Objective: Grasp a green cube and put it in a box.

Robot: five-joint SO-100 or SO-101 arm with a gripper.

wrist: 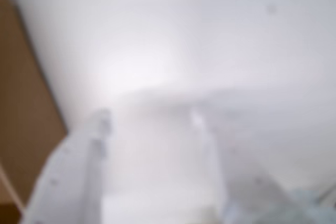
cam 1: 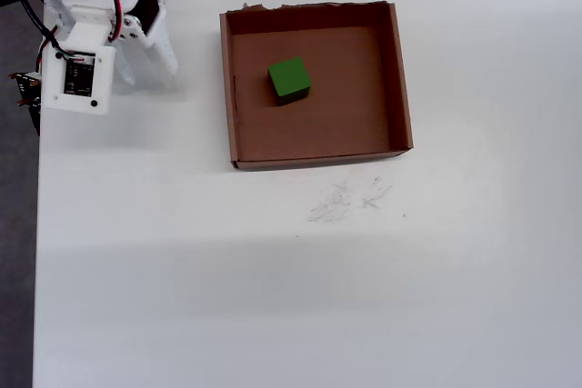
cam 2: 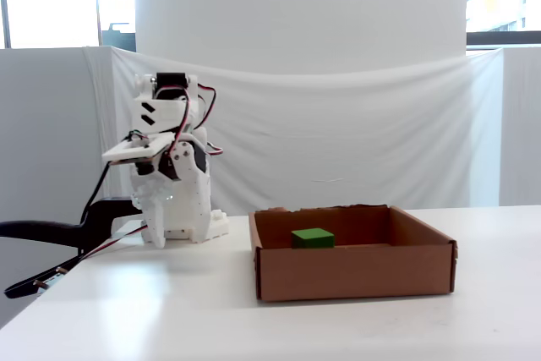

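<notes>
- In the wrist view, the gripper (wrist: 149, 121) is blurred; its two white fingers stand apart with nothing between them, released.
- Beside it, at left, the box (wrist: 23, 129) edge shows.
- In the overhead view, the green cube (cam 1: 289, 79) rests inside the box (cam 1: 317, 162); placement looks done, so retreat remains.

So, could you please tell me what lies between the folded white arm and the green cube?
In the overhead view, bare white table, then the brown cardboard box's left wall, separate the arm from the cube.
</notes>
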